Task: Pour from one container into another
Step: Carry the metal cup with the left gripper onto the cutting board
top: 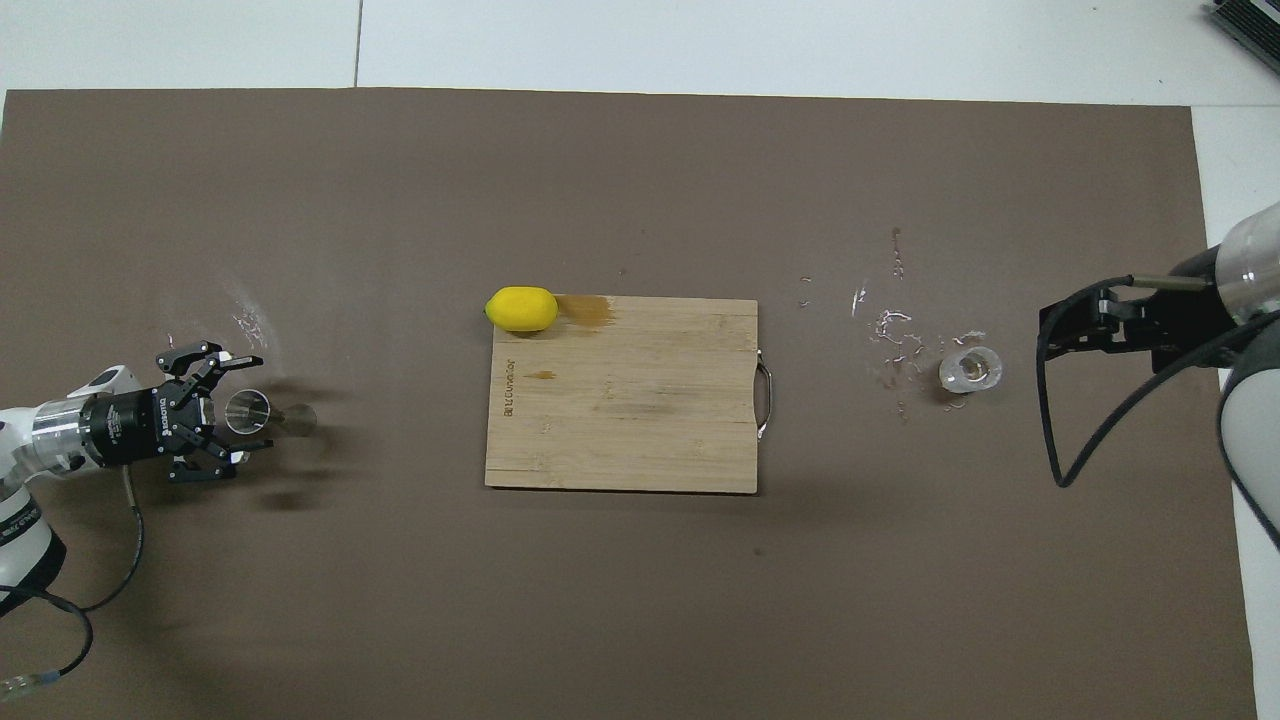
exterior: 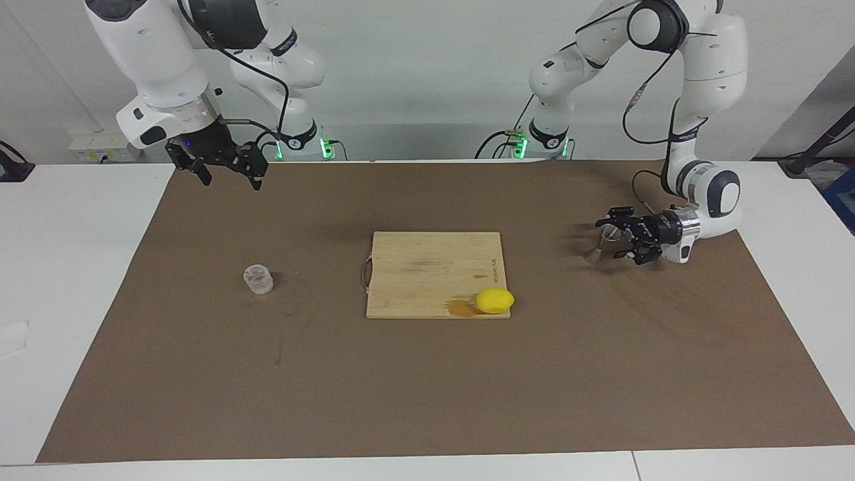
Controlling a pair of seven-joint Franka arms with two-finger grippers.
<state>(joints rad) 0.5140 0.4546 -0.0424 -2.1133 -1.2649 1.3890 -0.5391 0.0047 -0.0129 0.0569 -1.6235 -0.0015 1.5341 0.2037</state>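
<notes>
Your glass cup (top: 970,369) stands upright on the brown mat (top: 640,600) toward the right arm's end of the table, beside the handle edge of the cutting board (top: 620,420), with wet splash marks on the mat around it. The jigger (exterior: 599,244) stands upright at the left arm's end, its waist level with the left gripper (exterior: 616,235), which lies low and sideways with its fingers spread to either side of the jigger; you can see a gap on each side, so nothing is pinched yet. The right gripper (exterior: 227,175) hangs high with its fingers apart over the right arm's end of the mat, and the cup sits on the mat below it. That is the relation to watch: the cup belongs to the right arm by nearness, the jigger to the left, and the two vessels are well apart with the board and the lemon (top: 521,308) between them
</notes>
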